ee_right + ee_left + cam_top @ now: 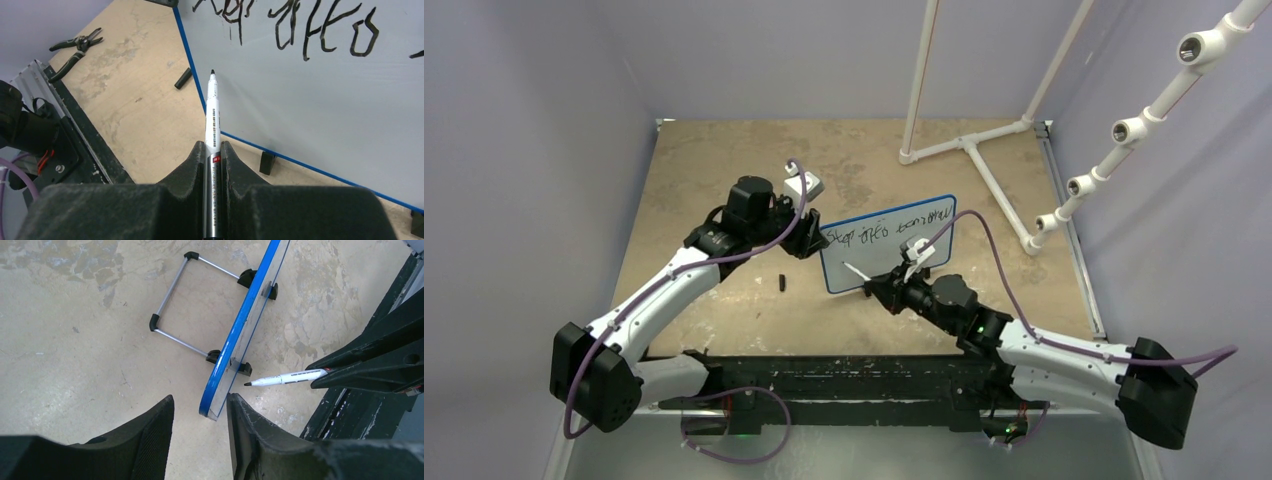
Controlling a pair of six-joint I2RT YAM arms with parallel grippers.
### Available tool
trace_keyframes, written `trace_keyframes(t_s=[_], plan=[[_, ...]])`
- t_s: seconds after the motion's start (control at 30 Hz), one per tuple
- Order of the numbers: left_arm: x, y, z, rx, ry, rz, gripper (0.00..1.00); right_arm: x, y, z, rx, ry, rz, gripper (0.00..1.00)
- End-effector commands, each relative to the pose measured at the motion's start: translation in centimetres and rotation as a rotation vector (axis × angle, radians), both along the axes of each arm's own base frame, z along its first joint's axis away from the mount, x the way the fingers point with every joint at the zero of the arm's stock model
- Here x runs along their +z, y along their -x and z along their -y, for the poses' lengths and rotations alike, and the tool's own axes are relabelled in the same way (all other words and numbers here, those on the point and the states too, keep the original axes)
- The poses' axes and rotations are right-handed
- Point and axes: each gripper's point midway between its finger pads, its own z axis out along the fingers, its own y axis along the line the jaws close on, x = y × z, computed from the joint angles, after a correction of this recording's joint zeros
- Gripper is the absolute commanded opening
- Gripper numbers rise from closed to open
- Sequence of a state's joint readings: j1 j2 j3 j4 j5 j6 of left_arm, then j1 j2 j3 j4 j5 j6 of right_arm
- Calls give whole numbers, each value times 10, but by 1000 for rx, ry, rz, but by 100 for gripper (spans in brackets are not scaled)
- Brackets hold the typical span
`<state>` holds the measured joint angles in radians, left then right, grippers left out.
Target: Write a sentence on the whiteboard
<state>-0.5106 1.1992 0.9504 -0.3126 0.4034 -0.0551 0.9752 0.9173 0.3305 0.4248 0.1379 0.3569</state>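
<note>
The whiteboard is standing upright mid-surface, and the sentence along its top is proving too small to read from above and getting cut off in the right wrist view. The left claw is sitting apart, straddling the board's left end. The right claw is clamping a marker. Only the left wrist view is showing a gap between the marker's tip and the board, and a wire stand behind it.
</note>
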Motion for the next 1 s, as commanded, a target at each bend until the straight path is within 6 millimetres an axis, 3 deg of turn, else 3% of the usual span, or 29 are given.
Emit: trace_keyframes(t_s=[0.0, 0.4, 0.97], plan=[[1, -2, -3, -8, -9, 37, 39, 42, -5, -16, 28, -92, 92, 0], [0, 1, -1, -37, -10, 38, 24, 39, -14, -29, 29, -62, 102, 0], [3, 6, 3, -66, 11, 40, 13, 12, -20, -26, -16, 11, 37, 0]])
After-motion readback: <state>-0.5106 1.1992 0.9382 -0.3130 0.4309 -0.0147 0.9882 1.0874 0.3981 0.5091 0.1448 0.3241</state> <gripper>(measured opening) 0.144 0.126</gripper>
